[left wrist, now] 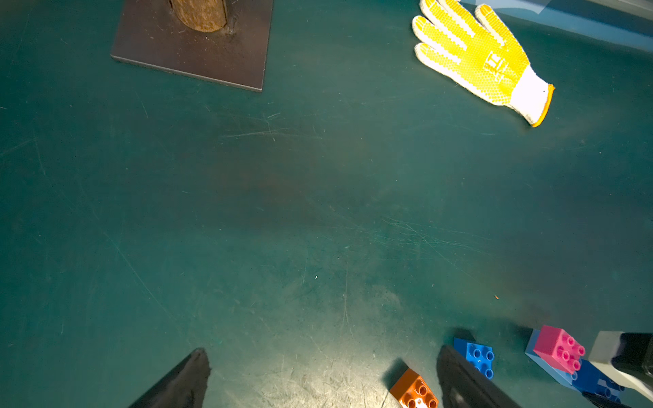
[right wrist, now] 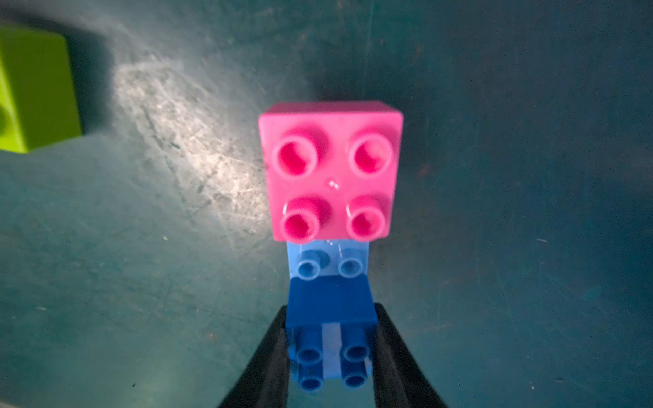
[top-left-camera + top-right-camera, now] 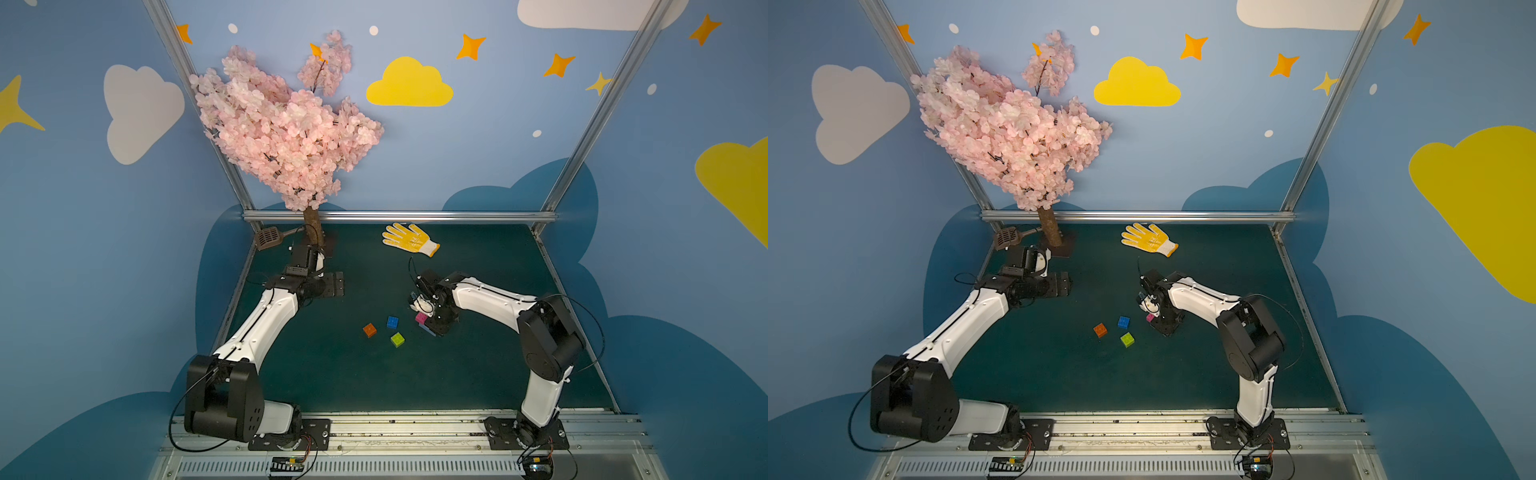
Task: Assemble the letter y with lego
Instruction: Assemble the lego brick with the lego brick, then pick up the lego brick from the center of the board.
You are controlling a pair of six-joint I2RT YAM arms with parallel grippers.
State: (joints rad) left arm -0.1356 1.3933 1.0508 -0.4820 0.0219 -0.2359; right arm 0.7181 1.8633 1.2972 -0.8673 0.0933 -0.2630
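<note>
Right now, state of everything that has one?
left gripper: open, empty
right gripper: jaws flank the dark blue brick; grip unclear
dark blue brick: pressed onto light blue bar
pink brick: pressed onto the bar's other end
orange brick: loose, studs up
second blue brick: loose, studs up
lime green brick: loose, studs up
yellow glove: lying flat
</note>
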